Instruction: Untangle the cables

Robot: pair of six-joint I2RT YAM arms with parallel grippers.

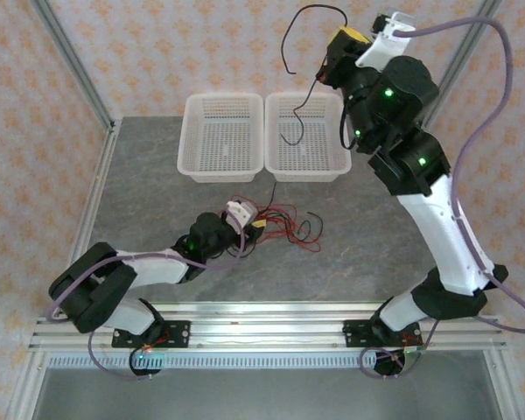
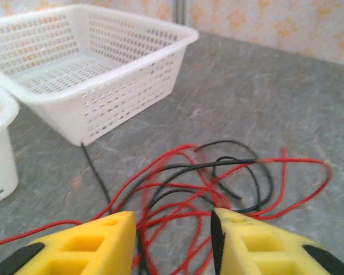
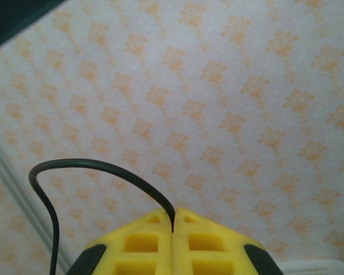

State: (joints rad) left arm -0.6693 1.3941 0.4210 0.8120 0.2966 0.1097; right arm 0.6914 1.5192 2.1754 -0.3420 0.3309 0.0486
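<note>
**Left tool** point(image 1: 254, 227), low over the grey tabletop point(image 1: 376, 249). Its yellow fingers point(image 2: 86, 243) stand apart, and red strands pass through the gap between them.

**Cables** point(image 1: 289, 227), red and black, lie tangled on the tabletop at the left tool's fingertips and just beyond them. In the top view the heap's long axis runs left to right, spreading away from the tool toward the right arm's side. One black strand point(image 2: 94, 172) leaves the heap and points away from the arms, its far end at the near corner of the right basket point(image 2: 132, 109).

**Left basket** point(image 1: 192, 166) and right basket, both white, stand side by side on the far part of the tabletop.

**Right tool** point(image 1: 346, 37), raised high beyond the baskets, before the patterned wall point(image 3: 246, 86). Its fingers are pressed together, clamped on a black cable point(image 3: 103, 166). The cable rises from the pinch, arcs over to the left and drops with its free end pointing downward. A further black length hangs under the arm over the right basket. Whether it is the same cable cannot be told.
</note>
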